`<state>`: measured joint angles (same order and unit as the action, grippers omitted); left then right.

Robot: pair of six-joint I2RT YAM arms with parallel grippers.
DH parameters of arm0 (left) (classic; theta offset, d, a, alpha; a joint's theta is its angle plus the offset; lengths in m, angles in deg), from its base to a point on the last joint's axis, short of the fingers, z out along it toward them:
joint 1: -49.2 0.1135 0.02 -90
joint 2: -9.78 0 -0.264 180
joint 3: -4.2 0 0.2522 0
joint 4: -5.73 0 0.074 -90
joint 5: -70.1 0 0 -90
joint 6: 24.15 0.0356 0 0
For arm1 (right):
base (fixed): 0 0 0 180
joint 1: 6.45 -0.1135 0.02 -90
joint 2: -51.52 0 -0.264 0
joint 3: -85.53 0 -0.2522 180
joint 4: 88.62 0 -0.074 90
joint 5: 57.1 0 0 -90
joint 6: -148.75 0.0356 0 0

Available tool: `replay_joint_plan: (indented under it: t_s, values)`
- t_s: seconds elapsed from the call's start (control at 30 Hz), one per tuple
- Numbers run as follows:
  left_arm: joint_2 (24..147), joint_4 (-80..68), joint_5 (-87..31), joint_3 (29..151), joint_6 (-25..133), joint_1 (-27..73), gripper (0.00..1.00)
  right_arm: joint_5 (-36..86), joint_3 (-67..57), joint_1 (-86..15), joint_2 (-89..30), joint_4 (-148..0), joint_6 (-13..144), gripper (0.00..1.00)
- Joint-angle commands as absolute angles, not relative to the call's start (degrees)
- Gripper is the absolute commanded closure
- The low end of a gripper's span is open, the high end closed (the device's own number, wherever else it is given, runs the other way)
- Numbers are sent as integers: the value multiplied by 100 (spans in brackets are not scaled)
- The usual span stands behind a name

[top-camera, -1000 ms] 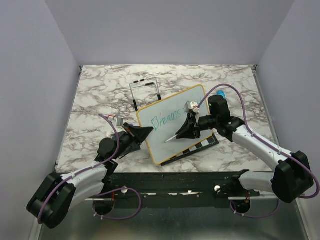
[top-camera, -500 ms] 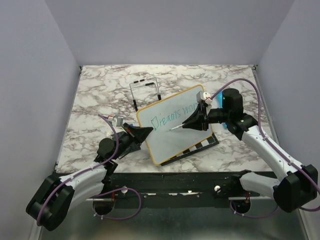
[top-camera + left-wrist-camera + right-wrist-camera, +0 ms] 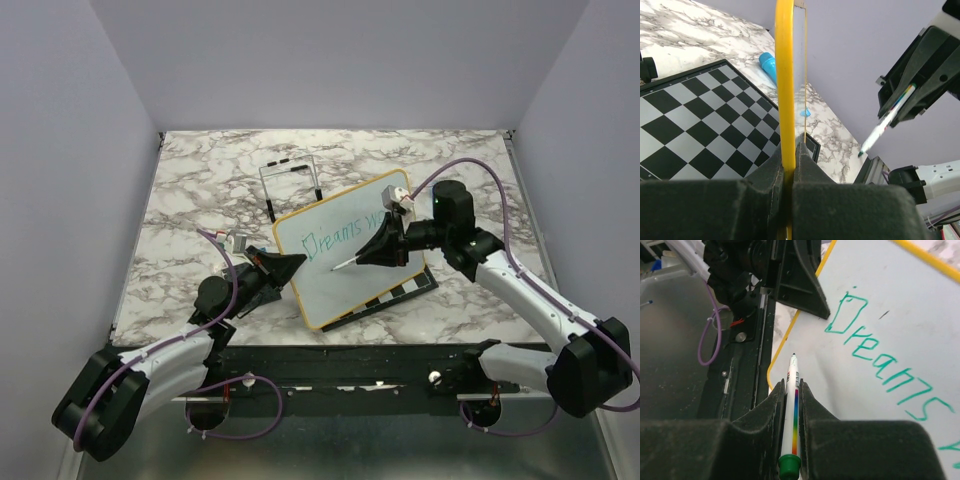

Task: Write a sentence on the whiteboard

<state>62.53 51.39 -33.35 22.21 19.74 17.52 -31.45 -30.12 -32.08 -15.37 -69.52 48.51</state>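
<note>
R claw [image 3: 385, 247] has slid back left & a bit nearer since half a sec ago. So the pen [image 3: 346, 264] tip now sits under the start of the words [image 3: 336, 238], not out by the last letters. Its two fingers [image 3: 773, 404] are closed tight on the pen, w/ the tip poking out front. From the L wrist cam the tip hangs just off the whiteboard [image 3: 330, 290], not touching. That whiteboard stands tilted up, mid table [image 3: 200, 190], over a chessboard [image 3: 402, 288]. L claw [image 3: 284, 265] pinches its yellow left edge, closed on it w/ no gap. The green words read "Dreams" plus a few more letters I can't read. A small blue thing [image 3: 442, 187] lies behind, near R arm.
</note>
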Motion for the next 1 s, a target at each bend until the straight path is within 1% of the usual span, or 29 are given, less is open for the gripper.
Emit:
replay_joint_plan:
  t_s: [0.0, 0.03, 0.13, 0.37, 0.83, 0.97]
  values:
    - [6348, 5016, -3194, 2262, 2384, 1694, 100, -2942, -3315, -3554, -1642, -7424, 4944, 99]
    - [6366, 5051, -3194, 2262, 2367, 1686, 100, -2863, -3350, -3581, -1668, -7660, 4944, 99]
    - [6340, 5060, -3133, 2235, 2331, 1659, 100, -2809, -3403, -3669, -1730, -7750, 4953, 99]
    - [6251, 4998, -3054, 2191, 2323, 1633, 100, -2836, -3377, -3801, -1800, -7575, 4742, 99]
    - [6295, 4954, -3001, 2200, 2305, 1624, 100, -2502, -3263, -4055, -1897, -7504, 4513, 99]
    - [6339, 4946, -2975, 2235, 2261, 1624, 100, -2291, -3140, -4187, -1923, -7214, 4356, 99]
